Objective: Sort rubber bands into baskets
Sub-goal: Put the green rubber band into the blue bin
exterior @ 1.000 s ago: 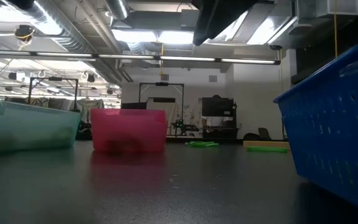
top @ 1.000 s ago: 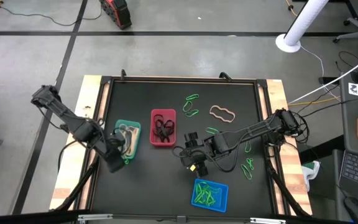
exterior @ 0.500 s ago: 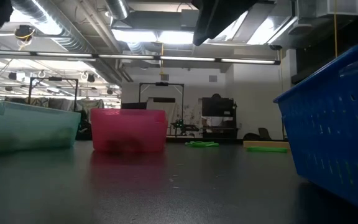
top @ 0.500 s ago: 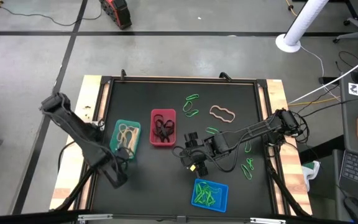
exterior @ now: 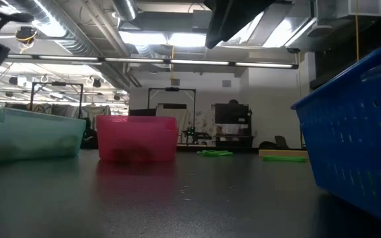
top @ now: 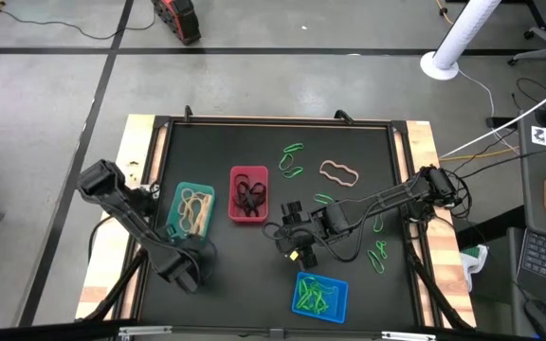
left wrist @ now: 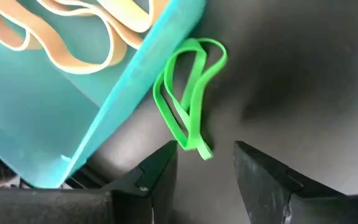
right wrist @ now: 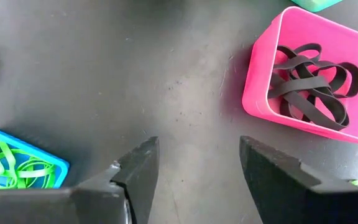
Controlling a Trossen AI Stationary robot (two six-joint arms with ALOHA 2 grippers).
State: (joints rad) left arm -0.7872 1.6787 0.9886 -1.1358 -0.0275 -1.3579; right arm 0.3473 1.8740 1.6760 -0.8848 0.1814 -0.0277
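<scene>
Care is needed with the green band (left wrist: 188, 93) standing on its edge against the outer wall of the teal basket (left wrist: 145, 74), at its near corner. The left gripper (left wrist: 204, 171) hangs just over that band, jaws open and empty. A straight descent is advised, so that the loop is pinched away from the basket wall. The right gripper (right wrist: 197, 165) waits open between the red basket (right wrist: 260, 62) and the blue basket (right wrist: 48, 163).

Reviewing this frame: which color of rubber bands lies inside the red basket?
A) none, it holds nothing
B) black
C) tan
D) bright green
B: the red basket holds a tangle of black rubber bands, seen plainly in the right wrist view and as a dark clump in the high view.
</scene>
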